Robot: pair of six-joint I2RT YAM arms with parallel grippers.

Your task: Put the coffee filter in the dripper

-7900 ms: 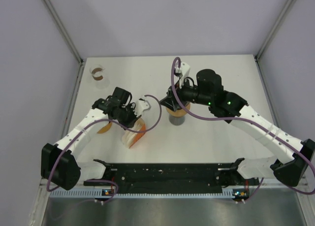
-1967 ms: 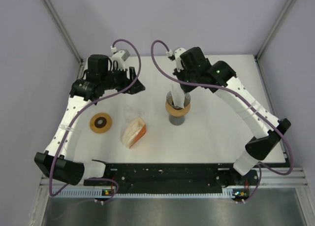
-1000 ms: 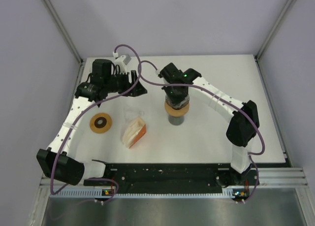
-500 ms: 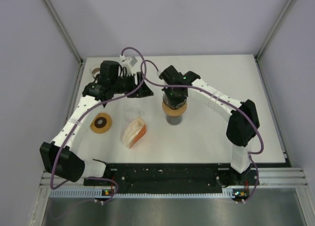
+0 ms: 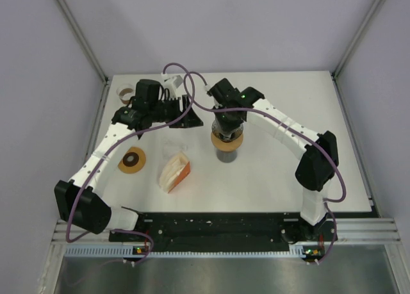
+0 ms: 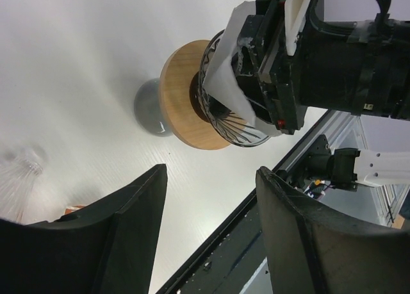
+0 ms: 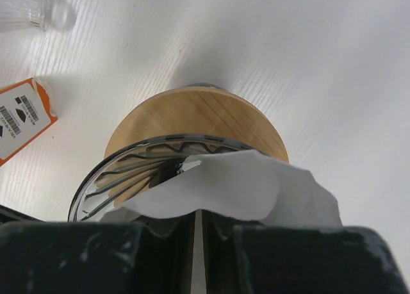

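The right pincer (image 7: pixel 197 227) is all but closed, with only a thin slit between its jaws. In that slit it nips the upper edge of the white paper coffee filter (image 7: pixel 237 185). The filter hangs straight down from the pincer into the mouth of the clear ribbed dripper with a round wooden collar (image 7: pixel 192 118), which stands upright on a grey base directly beneath. The paper is partly inside the cone, but its crumpled near side bulges over the rim on the pincer's side instead of lying against the ribs. It is judged not yet seated, so the coming move turns on this vertical line: pincer above, filter below, dripper axis upright. The right arm is plainly the nearer one. It arches from its base at the near right, up and over the white counter (image 5: pixel 288 102), with its wrist pointing down over the dripper. The left pincer (image 6: pixel 210 179) gapes wide and holds nothing. It sits just beside the dripper on its left and is aimed at it sideways, its arm stretched along the counter's left side. An orange-and-white packet (image 5: pixel 174 172) and a brown tape roll (image 5: pixel 132 160) lie nearer the bases.
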